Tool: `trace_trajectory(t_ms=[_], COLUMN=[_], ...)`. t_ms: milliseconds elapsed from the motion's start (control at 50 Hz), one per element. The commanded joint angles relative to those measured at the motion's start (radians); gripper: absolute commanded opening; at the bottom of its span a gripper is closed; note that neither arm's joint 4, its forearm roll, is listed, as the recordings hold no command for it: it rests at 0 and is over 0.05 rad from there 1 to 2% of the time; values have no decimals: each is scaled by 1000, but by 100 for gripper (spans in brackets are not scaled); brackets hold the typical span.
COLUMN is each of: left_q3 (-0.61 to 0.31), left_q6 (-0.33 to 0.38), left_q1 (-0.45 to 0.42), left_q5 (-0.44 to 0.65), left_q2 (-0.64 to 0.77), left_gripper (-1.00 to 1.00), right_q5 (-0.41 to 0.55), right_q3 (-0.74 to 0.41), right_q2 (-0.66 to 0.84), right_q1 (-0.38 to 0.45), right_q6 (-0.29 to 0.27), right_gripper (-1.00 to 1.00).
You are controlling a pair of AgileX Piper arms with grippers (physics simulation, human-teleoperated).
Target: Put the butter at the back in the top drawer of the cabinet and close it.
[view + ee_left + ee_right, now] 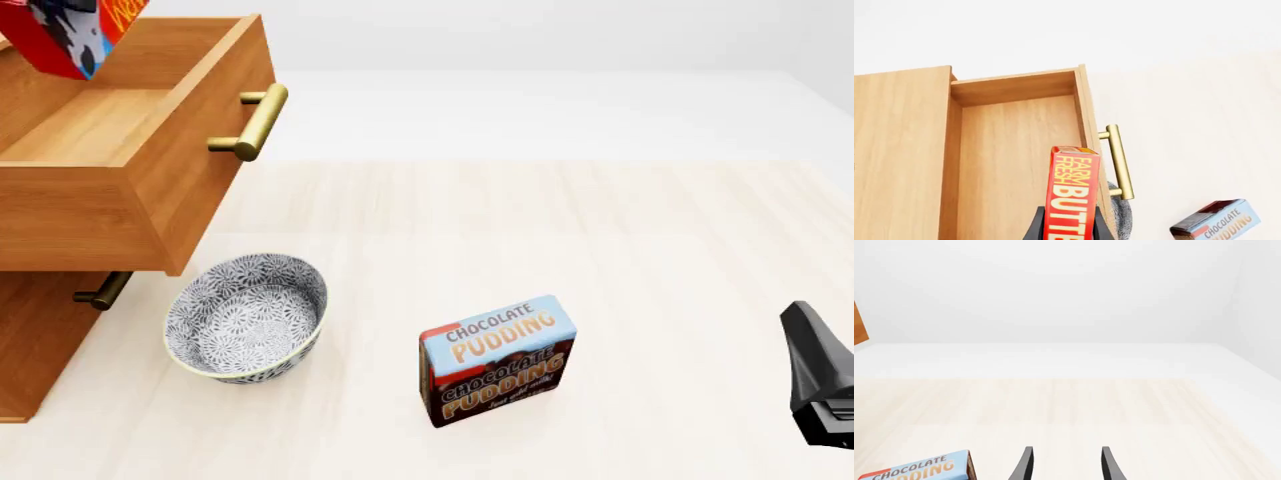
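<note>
- The left tool [1067, 227] is clamped on the butter [1073, 192], one dark finger on each side of the red box.
- In the front view the butter [74, 35] hangs at the upper left corner of the frame, over the top drawer [94, 130].
- The top drawer [1014, 165] is pulled out of the cabinet [27, 340]; its light-wood inside is bare, with free room between the walls.
- Its brass handle [254, 122] sticks out at the front edge.
- Lower, just beside the cabinet, stands a patterned bowl [247, 315]; right of it, the pudding box [498, 360].
- The right tool [1065, 465] is at the lower right of the front view, fingers apart, over bare counter [641, 250].
</note>
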Motion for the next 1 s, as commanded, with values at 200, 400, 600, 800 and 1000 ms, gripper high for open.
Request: trace_trajectory(t_ms=[200, 400, 600, 800, 1000], left_q3=[56, 87, 93, 107, 116], left_q6=[9, 12, 23, 36, 39], left_q1=[28, 44, 64, 74, 80], left_q5=[-35, -48, -49, -58, -66], left_q2=[-6, -4, 1, 10, 18], left_gripper=[-100, -100, -100, -100, -100], right_q5=[0, 0, 0, 0, 0], right_q3=[0, 0, 0, 0, 0], right_q2=[0, 0, 0, 0, 0], right_q1=[0, 0, 0, 0, 0], right_q6=[0, 0, 0, 0, 0], right_gripper=[100, 100, 100, 100, 100])
